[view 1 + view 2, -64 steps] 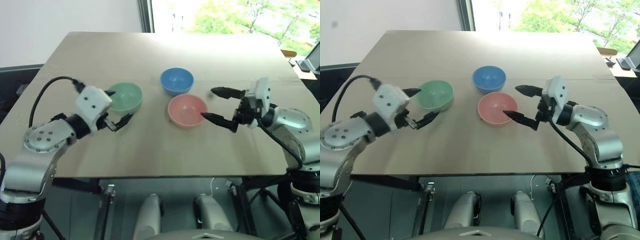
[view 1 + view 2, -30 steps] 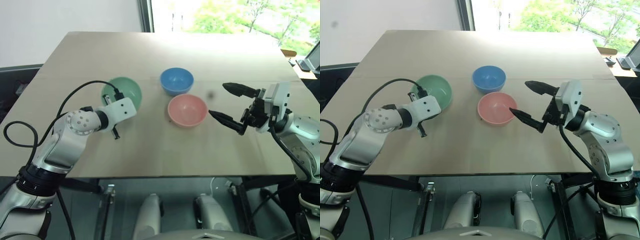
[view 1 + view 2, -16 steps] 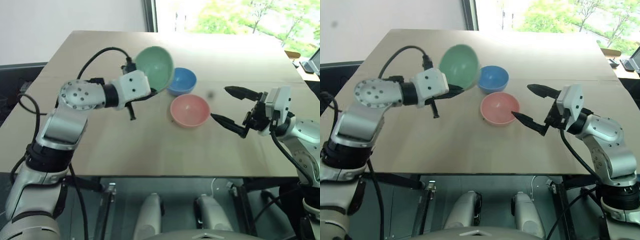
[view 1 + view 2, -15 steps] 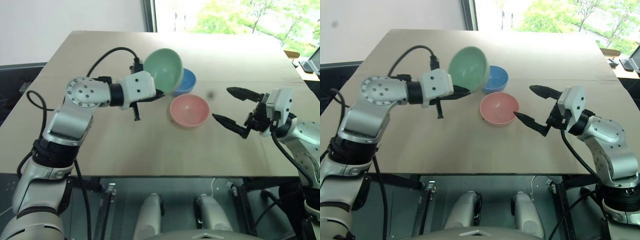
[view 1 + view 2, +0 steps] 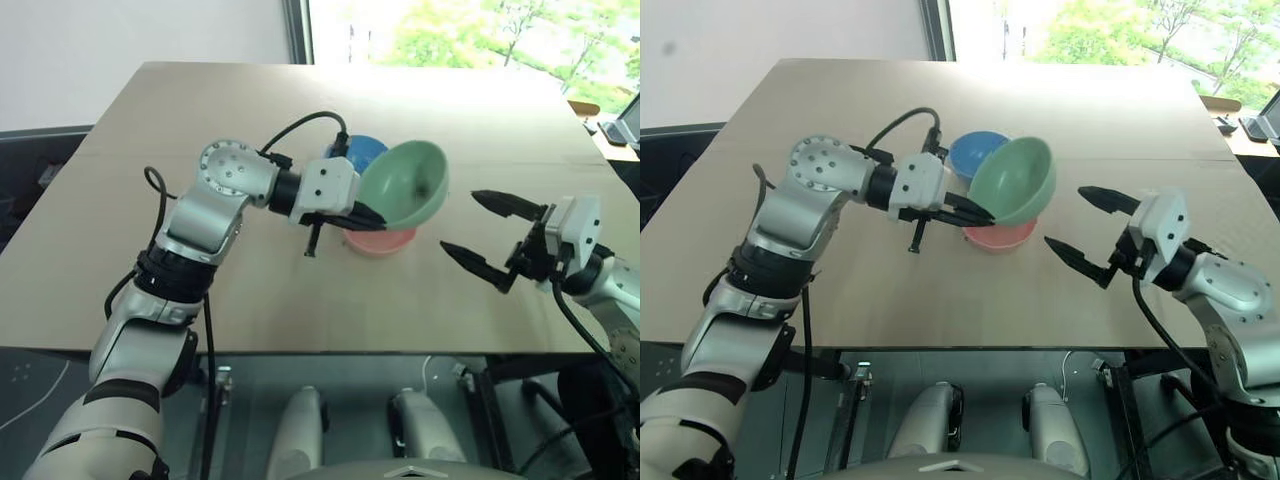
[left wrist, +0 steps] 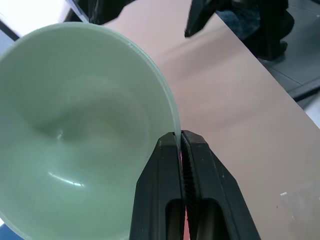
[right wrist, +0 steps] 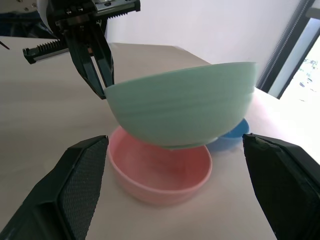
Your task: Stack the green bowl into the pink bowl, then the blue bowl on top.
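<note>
My left gripper [image 5: 378,217] is shut on the rim of the pale green bowl [image 5: 405,185] and holds it tilted in the air. The salmon pink bowl [image 5: 380,243] rests on the table right under it, and the two do not touch in the right wrist view. Behind both, the blue bowl [image 5: 970,152] stands on the table, partly hidden by my left hand. In the left wrist view the two fingers pinch the green bowl's [image 6: 75,125] edge. To the right of the bowls my right gripper [image 5: 460,222] hangs open and empty, pointing at them.
The bowls are on a wide tan table [image 5: 250,110], with its front edge near me and a seam across its middle. A window lies behind the far edge. A cable [image 5: 300,125] loops over my left forearm.
My left arm has lifted the green bowl off the table's left side and carried it right, over the pink bowl. The right gripper has drawn back a little to the right, still open.
</note>
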`<state>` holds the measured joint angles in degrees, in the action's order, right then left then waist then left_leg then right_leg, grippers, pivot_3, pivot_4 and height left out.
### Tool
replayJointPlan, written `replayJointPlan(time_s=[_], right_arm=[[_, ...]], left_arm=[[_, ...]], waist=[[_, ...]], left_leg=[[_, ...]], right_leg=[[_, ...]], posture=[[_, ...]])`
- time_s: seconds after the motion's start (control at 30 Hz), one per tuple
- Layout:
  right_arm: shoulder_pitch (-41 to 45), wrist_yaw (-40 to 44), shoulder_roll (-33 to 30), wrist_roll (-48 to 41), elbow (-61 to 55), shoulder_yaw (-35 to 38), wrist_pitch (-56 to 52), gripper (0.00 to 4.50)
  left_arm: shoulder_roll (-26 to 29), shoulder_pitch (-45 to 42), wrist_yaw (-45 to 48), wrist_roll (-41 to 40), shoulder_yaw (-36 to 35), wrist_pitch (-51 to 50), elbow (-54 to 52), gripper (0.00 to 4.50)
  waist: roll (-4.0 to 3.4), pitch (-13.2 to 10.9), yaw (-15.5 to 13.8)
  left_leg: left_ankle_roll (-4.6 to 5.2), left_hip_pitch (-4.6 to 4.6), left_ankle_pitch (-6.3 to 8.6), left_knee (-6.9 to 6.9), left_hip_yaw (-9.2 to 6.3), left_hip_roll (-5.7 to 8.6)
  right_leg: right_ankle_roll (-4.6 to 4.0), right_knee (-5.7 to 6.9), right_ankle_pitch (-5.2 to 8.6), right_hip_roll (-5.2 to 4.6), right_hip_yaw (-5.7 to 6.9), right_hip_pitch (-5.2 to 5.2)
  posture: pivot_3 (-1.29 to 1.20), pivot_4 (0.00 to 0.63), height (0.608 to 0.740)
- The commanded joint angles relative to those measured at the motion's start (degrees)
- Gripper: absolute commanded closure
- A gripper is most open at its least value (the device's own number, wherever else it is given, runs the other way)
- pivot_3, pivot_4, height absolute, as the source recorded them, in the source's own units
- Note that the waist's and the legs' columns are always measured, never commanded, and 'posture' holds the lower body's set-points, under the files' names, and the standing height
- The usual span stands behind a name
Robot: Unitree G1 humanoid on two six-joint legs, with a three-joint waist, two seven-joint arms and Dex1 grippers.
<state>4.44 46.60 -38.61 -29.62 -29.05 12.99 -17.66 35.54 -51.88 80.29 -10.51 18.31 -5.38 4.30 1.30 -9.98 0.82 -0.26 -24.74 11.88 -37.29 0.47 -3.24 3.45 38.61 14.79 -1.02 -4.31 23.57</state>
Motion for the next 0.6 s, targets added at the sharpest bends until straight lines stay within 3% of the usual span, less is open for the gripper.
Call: replayJointPlan(time_s=[0.03,0.3,0.37,0.43,0.6], right_arm=[[-3.1,0.2,-1.8,-1.1,-3.4,4.2,-0.1,0.0],[-9.0,0.9,-3.5,-2.0,-5.2,8.1,0.3,0.0],[-9.3,1.1,-3.7,-1.4,-4.7,8.1,0.8,0.0],[-8.9,0.9,-3.7,-0.9,-4.1,7.6,1.0,0.0],[-7.7,0.5,-3.5,-0.1,-3.6,5.3,1.0,0.0]], left_arm=[[0.8,-1.8,1.4,2.0,0.0,4.1,1.5,4.48],[1.0,-2.9,3.6,4.9,0.7,7.3,4.3,4.48],[1.7,-3.2,6.6,3.1,0.7,4.3,4.0,3.78],[1.9,-3.5,7.7,2.7,0.7,3.3,4.3,3.42],[1.0,-4.1,4.6,3.2,-1.2,1.1,4.5,1.67]], waist=[[0.0,0.0,0.0],[0.0,0.0,0.0],[0.0,0.0,0.0],[0.0,0.0,0.1],[0.0,0.0,0.0]], left_leg=[[0.0,-0.01,0.0,0.0,0.0,0.0],[0.0,-0.02,0.0,-0.02,0.0,0.0],[0.0,-0.01,0.0,-0.02,0.0,0.0],[0.0,0.0,0.0,-0.02,-0.01,0.0],[0.0,-0.01,0.0,-0.05,-0.01,0.0]], right_leg=[[0.0,0.0,0.0,0.0,0.0,0.0],[0.01,0.0,0.0,0.0,0.0,-0.01],[0.01,0.0,0.0,0.0,0.0,-0.01],[0.01,0.01,0.0,0.0,0.0,-0.01],[0.01,0.02,0.01,0.0,0.0,-0.01]], posture=[[0.0,0.15,0.74],[0.0,0.15,0.74],[0.0,0.15,0.74],[0.0,0.15,0.74],[0.0,0.15,0.74]])
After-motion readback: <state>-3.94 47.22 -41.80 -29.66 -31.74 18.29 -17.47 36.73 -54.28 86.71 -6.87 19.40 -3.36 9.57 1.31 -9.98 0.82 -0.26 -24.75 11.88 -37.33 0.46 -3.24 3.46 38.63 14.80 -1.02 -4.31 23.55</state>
